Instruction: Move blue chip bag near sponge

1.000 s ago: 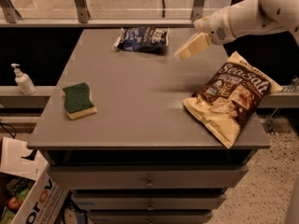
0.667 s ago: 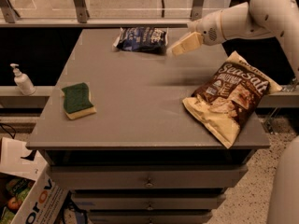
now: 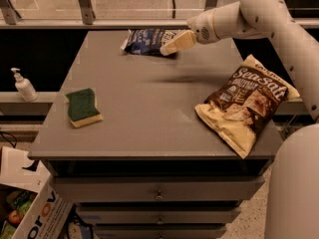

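Observation:
The blue chip bag [image 3: 147, 40] lies flat at the far edge of the grey table [image 3: 149, 118], crinkled navy foil with white lettering. The gripper [image 3: 172, 46] hangs over the bag's right end, at the tip of the white arm that reaches in from the right. Its cream fingers cover part of the bag. The sponge [image 3: 82, 106], green top over yellow foam, lies near the table's left edge, far from the bag.
A large brown-and-cream "Sea Salt" bag [image 3: 246, 103] lies at the table's right side. A white pump bottle [image 3: 23, 85] stands on a ledge left of the table. A cardboard box [image 3: 25, 208] sits on the floor at lower left. Drawers are below the tabletop.
The gripper has moved left along the far edge, from beside the blue chip bag's right side to over its right end. The bags and sponge have not moved.

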You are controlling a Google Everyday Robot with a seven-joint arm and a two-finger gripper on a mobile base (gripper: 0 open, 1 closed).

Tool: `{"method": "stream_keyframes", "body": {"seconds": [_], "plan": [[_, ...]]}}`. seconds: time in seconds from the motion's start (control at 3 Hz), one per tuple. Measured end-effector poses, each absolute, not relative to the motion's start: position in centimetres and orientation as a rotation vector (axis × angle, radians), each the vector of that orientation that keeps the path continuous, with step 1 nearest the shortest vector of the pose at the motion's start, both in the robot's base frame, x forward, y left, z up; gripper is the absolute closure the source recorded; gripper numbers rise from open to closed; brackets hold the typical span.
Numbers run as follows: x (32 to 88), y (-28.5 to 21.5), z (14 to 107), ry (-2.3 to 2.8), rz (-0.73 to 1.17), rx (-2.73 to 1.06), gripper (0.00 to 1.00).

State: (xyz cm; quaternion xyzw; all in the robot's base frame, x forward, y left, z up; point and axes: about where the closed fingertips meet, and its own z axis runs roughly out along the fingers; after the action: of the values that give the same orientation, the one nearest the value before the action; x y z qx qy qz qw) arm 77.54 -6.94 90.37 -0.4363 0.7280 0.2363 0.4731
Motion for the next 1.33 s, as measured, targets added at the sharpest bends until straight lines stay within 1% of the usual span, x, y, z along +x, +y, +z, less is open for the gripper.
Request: {"method": "stream_keyframes", "body": {"seconds": [0.33, 1.0, 1.33], "plan": [[79.6, -5.6, 89.7, 1.811, 0.495, -1.077, 0.00], [83.0, -2.9, 87.4, 1.877, 0.445, -1.069, 0.00], [84.3, -2.9, 85.8, 1.920, 0.428, -1.063, 0.00]]}}
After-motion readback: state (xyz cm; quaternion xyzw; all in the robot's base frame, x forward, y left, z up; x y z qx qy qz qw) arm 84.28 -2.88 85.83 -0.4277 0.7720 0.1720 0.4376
